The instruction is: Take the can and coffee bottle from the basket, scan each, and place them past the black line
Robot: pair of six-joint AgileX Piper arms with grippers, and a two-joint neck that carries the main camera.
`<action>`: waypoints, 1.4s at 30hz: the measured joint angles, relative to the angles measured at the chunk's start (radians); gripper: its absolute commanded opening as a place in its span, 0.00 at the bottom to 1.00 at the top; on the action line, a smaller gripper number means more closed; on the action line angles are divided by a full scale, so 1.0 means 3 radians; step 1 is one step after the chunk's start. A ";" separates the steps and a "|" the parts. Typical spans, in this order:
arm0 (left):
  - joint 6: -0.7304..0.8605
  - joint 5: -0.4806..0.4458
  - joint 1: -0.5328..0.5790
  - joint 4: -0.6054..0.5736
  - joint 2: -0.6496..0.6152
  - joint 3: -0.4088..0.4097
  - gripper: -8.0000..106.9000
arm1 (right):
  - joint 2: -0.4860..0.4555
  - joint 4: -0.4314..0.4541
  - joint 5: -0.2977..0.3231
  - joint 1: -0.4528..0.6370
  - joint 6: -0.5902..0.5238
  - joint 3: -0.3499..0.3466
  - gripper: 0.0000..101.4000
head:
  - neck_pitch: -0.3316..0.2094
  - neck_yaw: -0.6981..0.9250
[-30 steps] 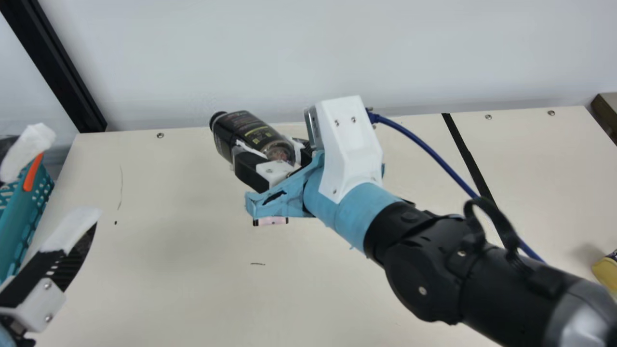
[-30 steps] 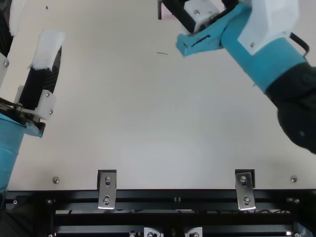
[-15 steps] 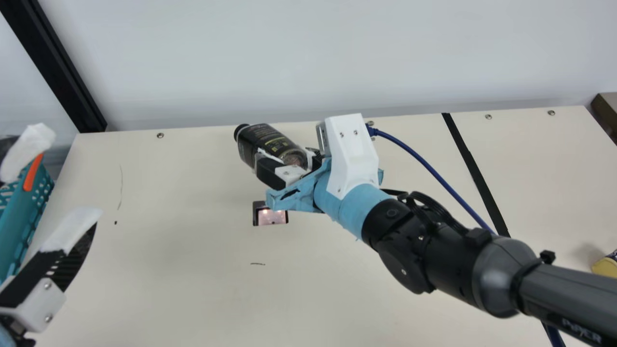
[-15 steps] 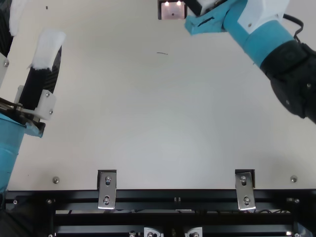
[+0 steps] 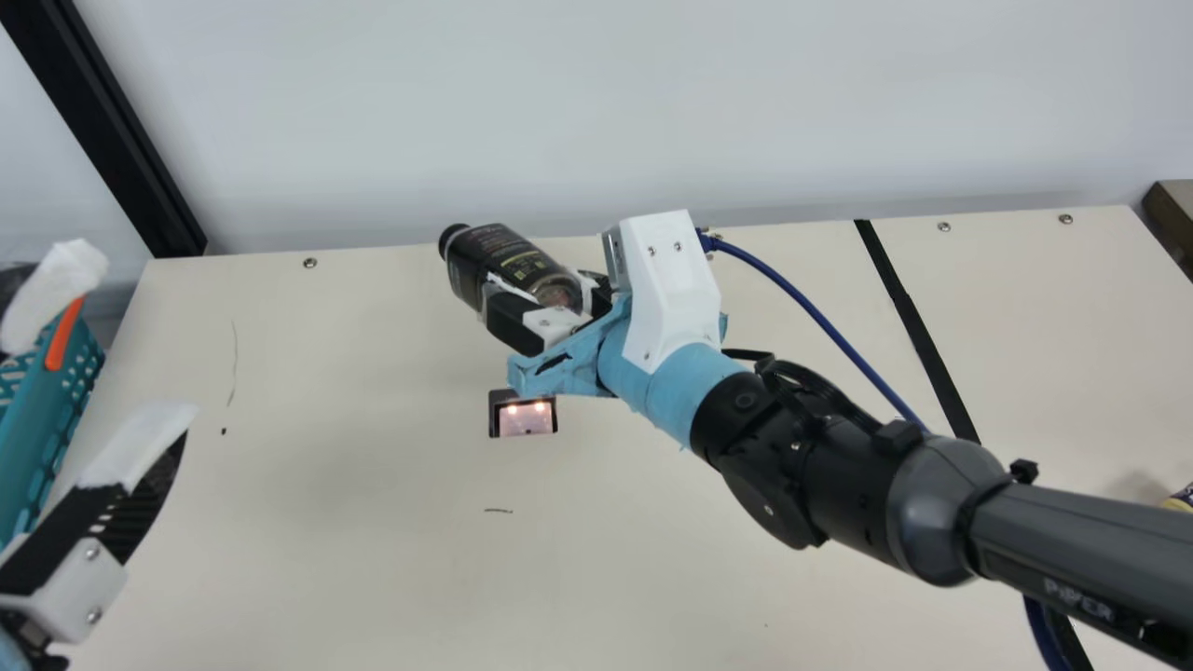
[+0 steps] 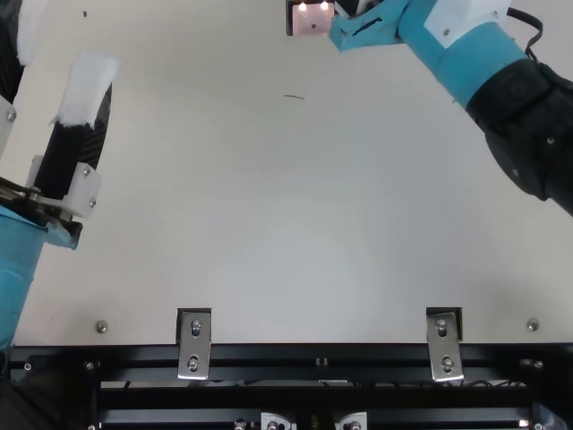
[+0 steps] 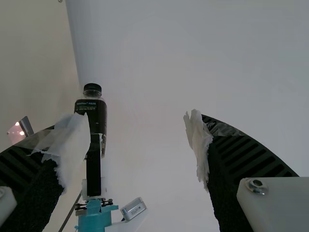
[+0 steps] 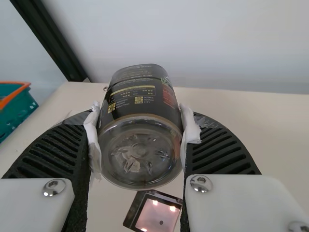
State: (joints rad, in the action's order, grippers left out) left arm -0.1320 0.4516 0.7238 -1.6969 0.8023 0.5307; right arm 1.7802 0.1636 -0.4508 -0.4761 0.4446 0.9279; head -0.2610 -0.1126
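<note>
By the basket [image 5: 28,447], the left gripper [image 5: 121,343] is held with fingers spread wide. The coffee bottle [image 5: 508,256], tilted, cap away from the wrist, is clamped by the right gripper [image 5: 541,284], whose arm is stretched slantwise across the black line [image 5: 918,326].
</note>
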 measured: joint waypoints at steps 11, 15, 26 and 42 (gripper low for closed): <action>0.0000 0.0000 0.0000 0.0000 0.0000 0.0000 0.85 | -0.0487 0.0204 0.0802 -0.0114 0.0292 0.0253 0.00 | 0.0000 0.0000; 0.0000 0.0000 0.0000 0.0000 0.0000 0.0000 0.85 | -0.0650 0.0343 0.1160 -0.0212 0.0555 0.0347 0.00 | 0.0000 0.0000; 0.0000 0.0000 0.0000 0.0000 0.0000 0.0000 0.85 | -0.1011 -0.0192 0.2079 -0.0218 0.0280 0.0598 0.00 | 0.0051 -0.0734; 0.0000 0.0000 0.0000 0.0000 0.0000 0.0000 0.85 | -0.1281 -0.1448 0.2806 0.0858 -0.1166 0.0778 0.00 | 0.0051 -0.2081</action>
State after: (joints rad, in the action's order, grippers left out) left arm -0.1320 0.4516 0.7238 -1.6969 0.8023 0.5307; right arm 1.3960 -0.2707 0.3910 -0.2187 0.0949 1.1612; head -0.2457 -0.7370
